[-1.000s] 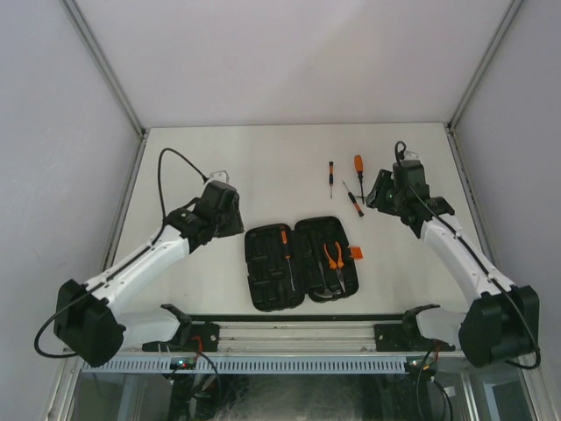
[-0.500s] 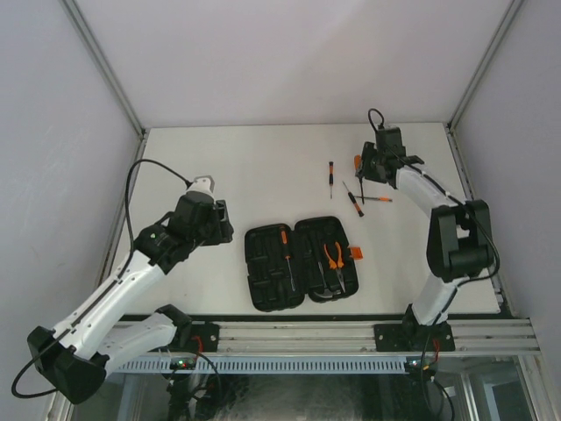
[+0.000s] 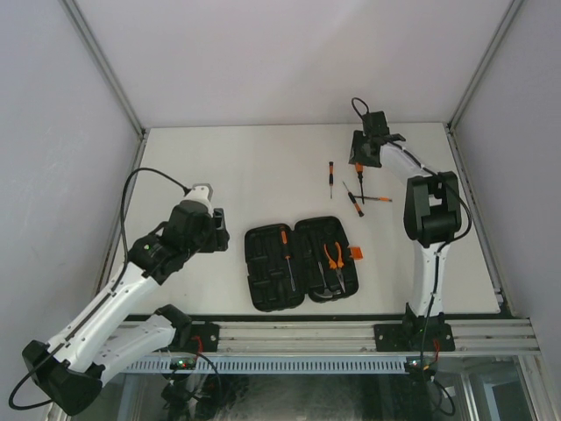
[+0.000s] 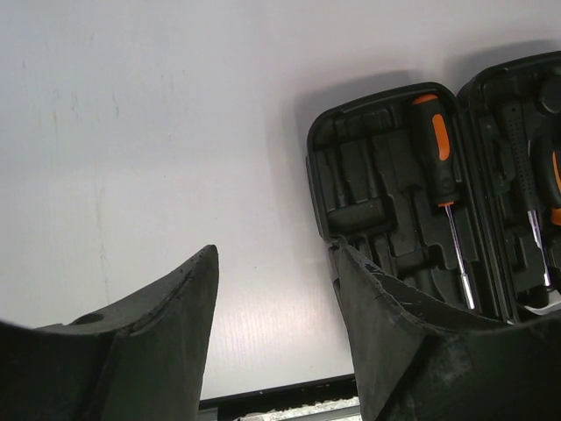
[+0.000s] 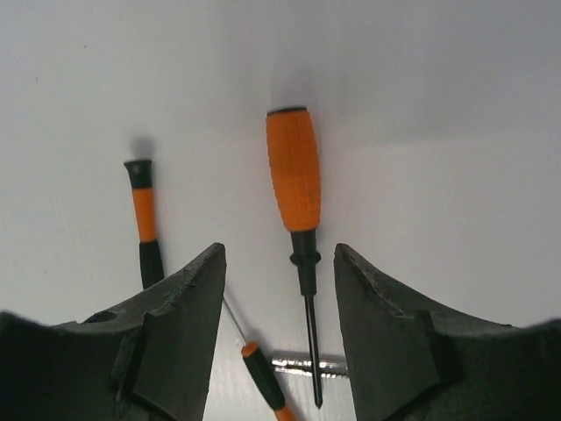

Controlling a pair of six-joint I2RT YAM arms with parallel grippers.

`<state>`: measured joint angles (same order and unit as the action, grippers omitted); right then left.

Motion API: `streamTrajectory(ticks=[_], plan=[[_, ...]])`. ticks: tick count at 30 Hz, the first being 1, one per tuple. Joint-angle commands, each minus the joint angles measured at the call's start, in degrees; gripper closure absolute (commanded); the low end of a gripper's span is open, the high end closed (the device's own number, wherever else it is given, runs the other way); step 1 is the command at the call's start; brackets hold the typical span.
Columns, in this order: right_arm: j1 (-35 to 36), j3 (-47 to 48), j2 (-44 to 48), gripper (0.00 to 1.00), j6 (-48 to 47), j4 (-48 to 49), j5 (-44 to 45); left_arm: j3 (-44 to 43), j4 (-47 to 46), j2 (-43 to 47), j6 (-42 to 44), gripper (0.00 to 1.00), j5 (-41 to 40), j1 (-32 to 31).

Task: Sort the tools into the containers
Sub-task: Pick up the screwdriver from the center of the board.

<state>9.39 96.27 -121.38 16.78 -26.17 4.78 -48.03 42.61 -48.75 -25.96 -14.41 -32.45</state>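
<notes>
The black tool case (image 3: 298, 261) lies open near the table's front. It holds an orange-and-black screwdriver (image 3: 284, 246) in its left half and orange-handled pliers (image 3: 333, 256) in its right half. My right gripper (image 3: 360, 158) is open and hovers at the back over a thick orange-handled screwdriver (image 5: 294, 180), which lies on the table below the jaws. Thin screwdrivers lie to its left (image 5: 143, 210) and below it (image 5: 263, 377). My left gripper (image 3: 219, 233) is open and empty, left of the case (image 4: 394, 193). The stored screwdriver (image 4: 436, 149) shows in the left wrist view.
A thin screwdriver (image 3: 330, 174) and another (image 3: 353, 200) lie on the white table (image 3: 263, 167) left of my right gripper. A short metal piece with an orange end (image 3: 377, 199) lies beside them. The case's orange latch (image 3: 356, 253) sticks out on the right. Walls enclose the table.
My right arm has swung from the right side to the back and now hangs over the thick screwdriver. My left arm has drawn back to the left, away from the case.
</notes>
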Motion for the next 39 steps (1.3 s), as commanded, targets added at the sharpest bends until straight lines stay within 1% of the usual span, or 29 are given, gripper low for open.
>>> streamTrajectory(ticks=[1, 7, 12, 19, 23, 30, 36, 39], plan=[[-0.6, 7.0, -3.2, 0.48, -3.5, -2.5, 2.2, 0.9, -1.2, 0.9, 0.7, 0.38, -0.1, 0.2], [-1.4, 14.8, -8.4, 0.49, -5.0, -7.4, 0.6, 1.0, -0.9, 0.7, 0.3, 0.39, -0.4, 0.2], [-2.6, 17.4, -10.6, 0.49, -4.6, -9.3, -2.8, 0.9, -1.1, 0.3, 0.2, 0.39, -0.3, 0.3], [-2.5, 19.5, -12.5, 0.5, -5.8, -12.4, -6.8, 0.5, -1.3, -1.5, 0.2, 0.39, 0.4, 0.3], [-2.1, 20.8, -13.5, 0.53, -6.0, -14.0, -6.1, 0.6, -1.3, -1.6, 0.0, 0.4, 0.6, 0.3], [-1.4, 25.3, -16.3, 0.56, -6.2, -17.6, -4.4, 0.6, -1.5, -2.0, -0.1, 0.4, 1.4, 0.4], [-0.3, 28.1, -18.2, 0.58, -6.7, -20.5, -1.0, 0.4, -0.7, -2.3, -0.5, 0.39, -0.6, 0.8], [0.0, 28.7, -18.8, 0.61, -7.3, -21.8, 0.7, 0.3, -0.8, -2.1, -0.5, 0.39, -0.1, 1.3]])
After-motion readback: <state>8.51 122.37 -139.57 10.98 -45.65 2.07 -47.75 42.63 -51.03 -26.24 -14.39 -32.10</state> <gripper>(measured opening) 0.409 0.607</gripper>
